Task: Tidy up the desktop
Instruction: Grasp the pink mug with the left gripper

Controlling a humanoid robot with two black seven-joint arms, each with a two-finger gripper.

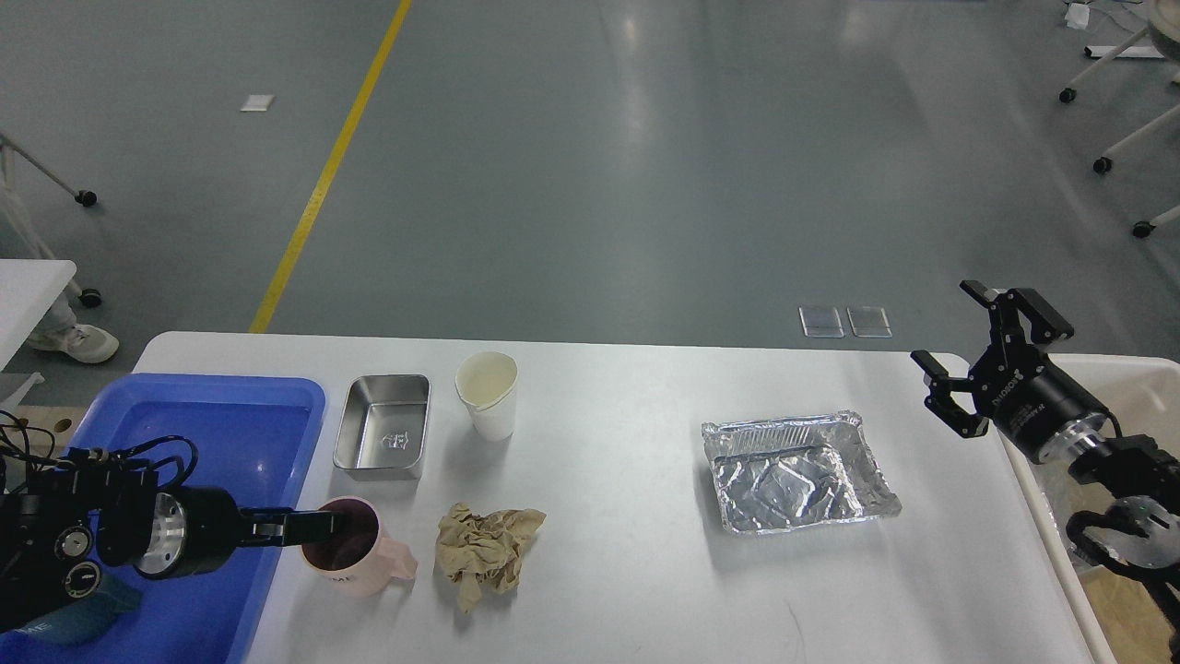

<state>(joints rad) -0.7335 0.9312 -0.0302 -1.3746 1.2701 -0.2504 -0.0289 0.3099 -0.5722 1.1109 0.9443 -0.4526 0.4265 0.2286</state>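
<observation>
The white desktop (627, 590) holds a pink mug (355, 549), a crumpled brown paper (487, 549), a white paper cup (487, 395), a steel box (384, 438) and a foil tray (793, 470). My left gripper (327, 526) reaches in over the blue tray, and its fingers meet the mug's left rim, one tip inside the mug, closed on it. The mug stands on the desktop. My right gripper (948, 325) is open and empty, raised over the desktop's far right corner, above and right of the foil tray.
A blue plastic tray (212, 415) lies at the left end, with a teal item (83, 618) in its near corner. A beige bin (1143, 387) stands past the right edge. Wheeled stands are on the floor behind.
</observation>
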